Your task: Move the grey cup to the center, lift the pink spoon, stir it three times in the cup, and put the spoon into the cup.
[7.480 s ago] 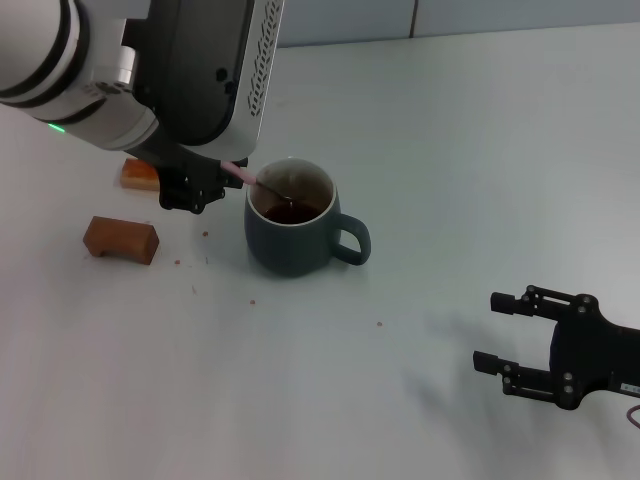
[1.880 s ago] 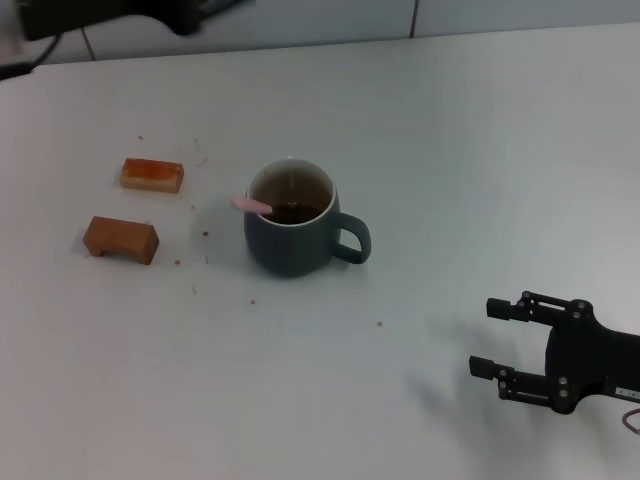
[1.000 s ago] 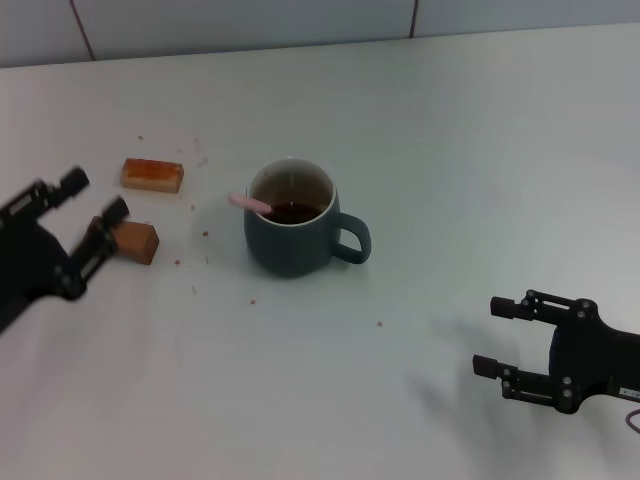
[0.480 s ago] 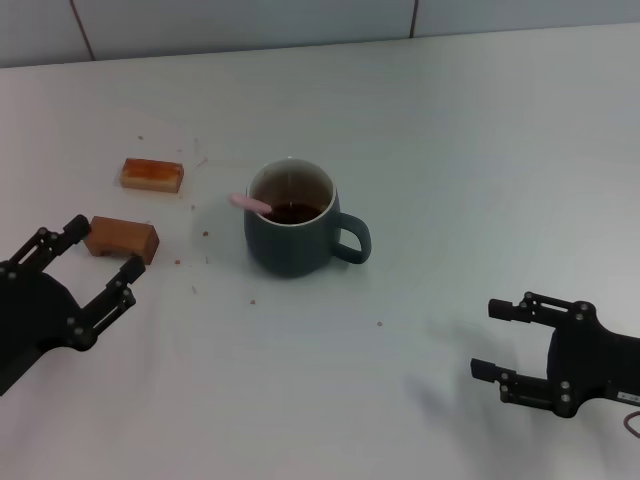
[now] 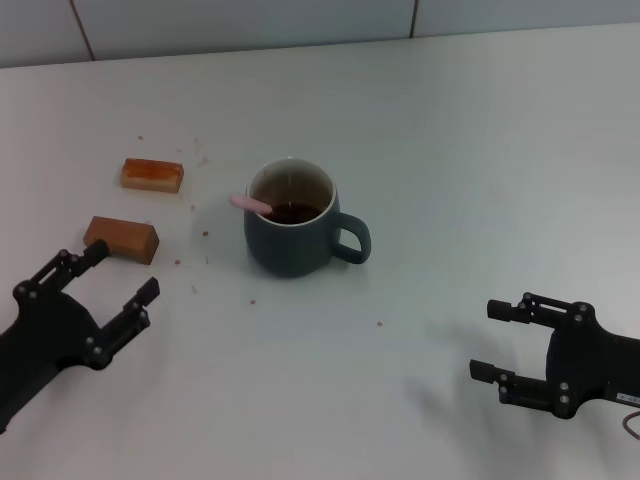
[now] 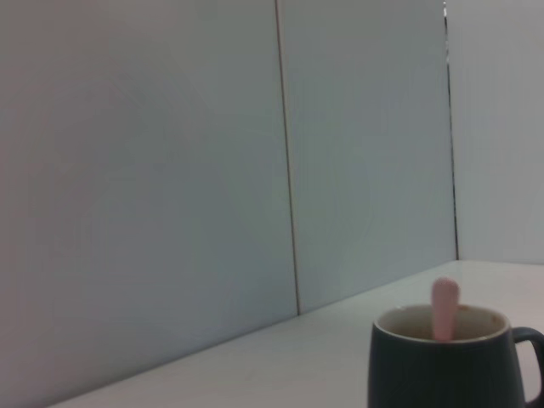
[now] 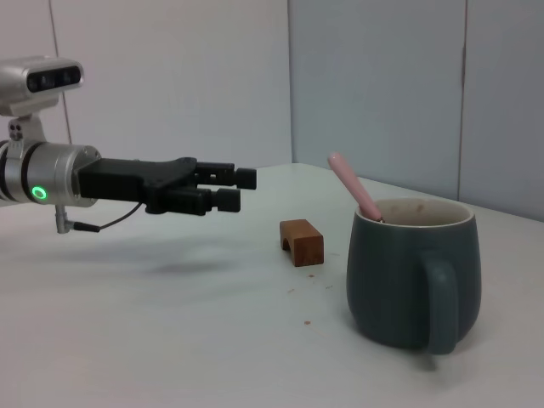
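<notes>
Grey cup (image 5: 292, 232) stood mid-frame, pink spoon (image 5: 250, 203) inside. Left gripper (image 5: 108, 287), fingers apart, had dropped lower left; right gripper (image 5: 505, 340) spread, lower right.

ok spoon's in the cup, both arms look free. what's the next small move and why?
Probably just finish retracting the left tool to its rest pose. The pink spoon already leans inside the grey cup, handle over the rim, and the cup stands upright mid-table. Both tools are open and empty; the right tool sits low at the near right.
</notes>
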Robot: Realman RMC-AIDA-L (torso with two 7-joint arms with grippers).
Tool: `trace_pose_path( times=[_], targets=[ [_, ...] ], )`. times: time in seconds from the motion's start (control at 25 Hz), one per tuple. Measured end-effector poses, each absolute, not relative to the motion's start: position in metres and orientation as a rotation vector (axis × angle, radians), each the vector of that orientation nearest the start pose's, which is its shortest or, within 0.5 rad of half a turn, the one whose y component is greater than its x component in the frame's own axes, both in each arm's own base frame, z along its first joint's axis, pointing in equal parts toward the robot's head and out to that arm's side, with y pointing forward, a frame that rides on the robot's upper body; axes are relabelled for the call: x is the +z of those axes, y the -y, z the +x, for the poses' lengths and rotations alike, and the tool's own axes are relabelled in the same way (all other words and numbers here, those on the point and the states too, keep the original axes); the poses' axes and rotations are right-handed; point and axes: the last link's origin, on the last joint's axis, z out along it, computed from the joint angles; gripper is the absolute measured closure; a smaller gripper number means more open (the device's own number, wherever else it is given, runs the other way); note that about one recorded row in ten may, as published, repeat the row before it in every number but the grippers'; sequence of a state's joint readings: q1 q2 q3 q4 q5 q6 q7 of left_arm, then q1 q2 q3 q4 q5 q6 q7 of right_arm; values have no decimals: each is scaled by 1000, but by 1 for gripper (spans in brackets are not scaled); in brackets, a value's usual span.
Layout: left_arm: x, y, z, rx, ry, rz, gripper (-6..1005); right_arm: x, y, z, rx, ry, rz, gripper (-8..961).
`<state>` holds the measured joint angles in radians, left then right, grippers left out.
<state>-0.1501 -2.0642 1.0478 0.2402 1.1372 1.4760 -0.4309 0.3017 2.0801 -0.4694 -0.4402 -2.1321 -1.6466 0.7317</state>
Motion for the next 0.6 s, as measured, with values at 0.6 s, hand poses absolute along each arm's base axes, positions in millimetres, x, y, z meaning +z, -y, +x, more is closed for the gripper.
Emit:
trace_pose_path(
  times=[0.6],
  targets=[
    [-41, -195, -349, -725, 298, -2266, 290, -24, -226, 337, 683, -328, -2649, 235]
  ],
)
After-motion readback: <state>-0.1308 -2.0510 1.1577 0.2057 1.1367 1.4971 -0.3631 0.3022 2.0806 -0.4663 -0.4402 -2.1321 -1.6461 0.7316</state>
